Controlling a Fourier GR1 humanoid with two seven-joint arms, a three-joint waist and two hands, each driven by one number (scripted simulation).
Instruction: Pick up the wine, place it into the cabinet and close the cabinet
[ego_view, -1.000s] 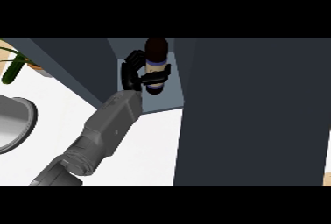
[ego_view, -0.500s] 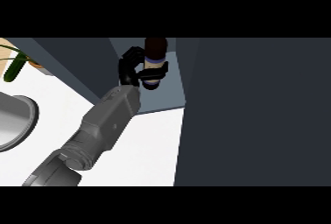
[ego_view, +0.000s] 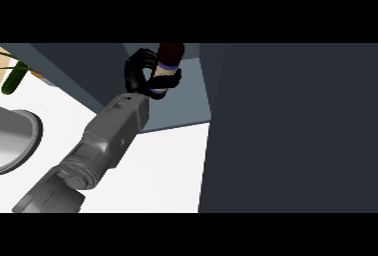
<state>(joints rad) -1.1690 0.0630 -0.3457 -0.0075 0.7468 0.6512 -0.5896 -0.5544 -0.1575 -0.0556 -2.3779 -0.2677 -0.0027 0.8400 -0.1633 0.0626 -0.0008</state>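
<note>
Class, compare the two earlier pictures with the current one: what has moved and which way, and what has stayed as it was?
The left hand, curled round the wine bottle, has carried it slightly up and left in the view, deeper into the cabinet. Nothing was let go. The dark panel at the right and the metal basin at the left stayed put.

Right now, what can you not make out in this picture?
- Wine bottle: head view, the left hand curls round it and hides its lower part.
- Cabinet: head view, the dark panel covers its right side.
- Grey vessel: cut off by the left edge.
- Right hand: not in view.
</note>
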